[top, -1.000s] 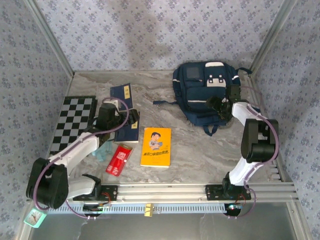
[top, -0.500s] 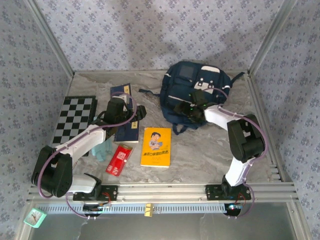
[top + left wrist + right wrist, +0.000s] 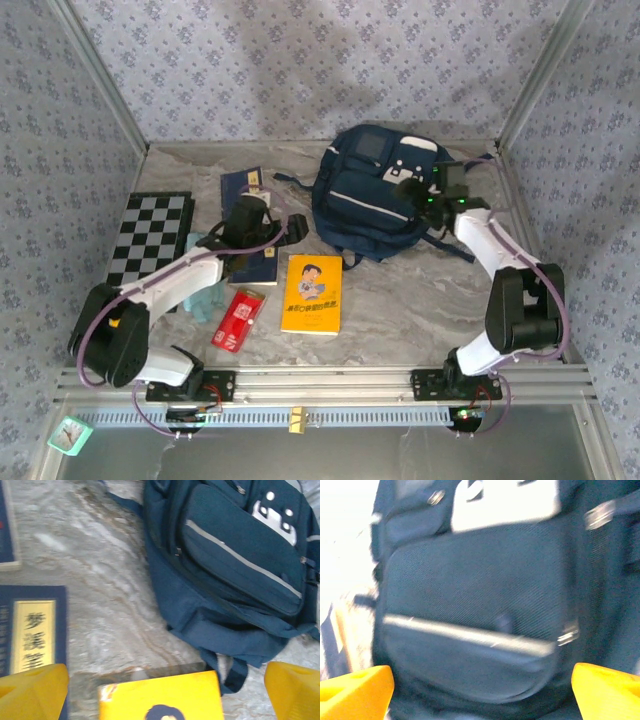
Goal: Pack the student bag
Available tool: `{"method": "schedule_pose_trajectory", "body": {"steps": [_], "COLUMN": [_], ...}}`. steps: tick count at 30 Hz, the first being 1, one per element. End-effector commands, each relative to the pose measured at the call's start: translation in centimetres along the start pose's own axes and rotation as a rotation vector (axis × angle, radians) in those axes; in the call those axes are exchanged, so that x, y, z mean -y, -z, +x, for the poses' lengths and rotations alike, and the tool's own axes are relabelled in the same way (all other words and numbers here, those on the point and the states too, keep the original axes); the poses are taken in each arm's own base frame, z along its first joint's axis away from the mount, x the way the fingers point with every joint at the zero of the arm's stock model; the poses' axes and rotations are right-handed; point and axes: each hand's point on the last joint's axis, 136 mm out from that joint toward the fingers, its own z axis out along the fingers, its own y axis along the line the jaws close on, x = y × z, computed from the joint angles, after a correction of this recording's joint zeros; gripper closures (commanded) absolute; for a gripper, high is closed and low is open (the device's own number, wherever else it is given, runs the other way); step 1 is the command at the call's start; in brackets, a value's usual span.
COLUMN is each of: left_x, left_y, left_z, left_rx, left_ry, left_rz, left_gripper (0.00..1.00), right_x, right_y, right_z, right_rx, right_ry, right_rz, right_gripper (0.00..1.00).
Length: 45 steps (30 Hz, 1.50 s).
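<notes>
Large navy-blue fabric backpack [image 3: 365, 200] laid at far centre-right of marbled table [image 3: 400, 300], front pockets up; no compartment seen open. Right gripper [image 3: 412, 190] held over its white-patched front, fingers spread wide, nothing clamped. Left gripper [image 3: 160, 690] likewise spread and empty, between bag and yellow paperback book [image 3: 312, 293]. Step judged: bag to be opened, nothing packed. Next move judged: zipper pull to be found and gripped while bag is steadied.

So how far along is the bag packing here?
Done: nothing packed; the yellow book, red packet and navy booklets lie on the table. In hand: the right gripper, fingers open, is at the student bag; the left gripper hovers open. Left: opening it, loading everything.
</notes>
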Motion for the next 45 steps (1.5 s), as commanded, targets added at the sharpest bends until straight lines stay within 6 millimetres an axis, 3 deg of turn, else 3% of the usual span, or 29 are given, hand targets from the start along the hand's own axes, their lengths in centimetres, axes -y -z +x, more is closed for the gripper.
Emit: {"method": "schedule_pose_trajectory", "body": {"steps": [1, 4, 8, 12, 14, 22, 26, 28, 32, 36, 39, 41, 45], "left_x": [3.5, 5.9, 8.9, 10.7, 10.9, 8.3, 6.6, 5.0, 2.8, 1.3, 0.9, 0.8, 0.8], "left_y": [-1.1, -2.7, -4.6, -6.9, -8.2, -13.1, -15.0, -15.5, -16.7, -17.7, -17.3, -16.3, -13.3], "left_z": [-0.8, -0.3, 0.8, 1.9, 2.5, 3.5, 3.3, 2.2, -0.5, -2.4, -3.4, -3.8, -3.7], "left_rx": [0.014, -0.004, -0.042, -0.07, -0.083, -0.082, -0.076, -0.044, -0.008, -0.001, 0.0, -0.008, -0.027], "left_ry": [-0.012, -0.03, -0.055, -0.06, -0.049, -0.062, -0.057, -0.054, -0.043, -0.039, -0.038, -0.037, -0.013], "left_rz": [0.059, 0.096, 0.135, 0.157, 0.16, 0.071, 0.043, 0.01, -0.01, -0.011, -0.015, -0.023, -0.044], "left_gripper": [0.0, 0.0, 0.0, 0.0, 0.0, 0.0, 0.0, 0.0, 0.0, 0.0, 0.0, 0.0, 0.0], "right_x": [3.0, 5.1, 6.3, 6.0, 6.1, 6.8, 7.2, 7.5, 6.1, 2.9, 1.6, 1.9, 5.0], "right_y": [-0.2, -2.0, -4.2, -6.6, -7.6, -8.3, -7.3, -6.5, -5.0, -3.3, -1.5, -0.3, 1.7], "right_z": [-0.3, -1.4, -3.4, -3.6, -3.1, 1.1, 4.0, 5.9, 9.6, 12.2, 11.1, 9.8, 7.6], "right_rx": [-0.061, -0.081, -0.097, -0.124, -0.152, -0.2, -0.227, -0.236, -0.255, -0.242, -0.203, -0.19, -0.172], "right_ry": [0.035, 0.021, -0.034, -0.027, -0.027, -0.072, -0.08, -0.074, -0.086, -0.049, -0.033, -0.038, -0.083], "right_rz": [0.055, 0.111, 0.113, 0.076, 0.065, 0.04, 0.049, 0.048, 0.025, -0.032, -0.041, -0.037, 0.01], "right_gripper": [0.08, 0.1, 0.12, 0.23, 0.34, 0.7, 0.8, 0.82, 0.81, 0.66, 0.47, 0.38, 0.21]}}
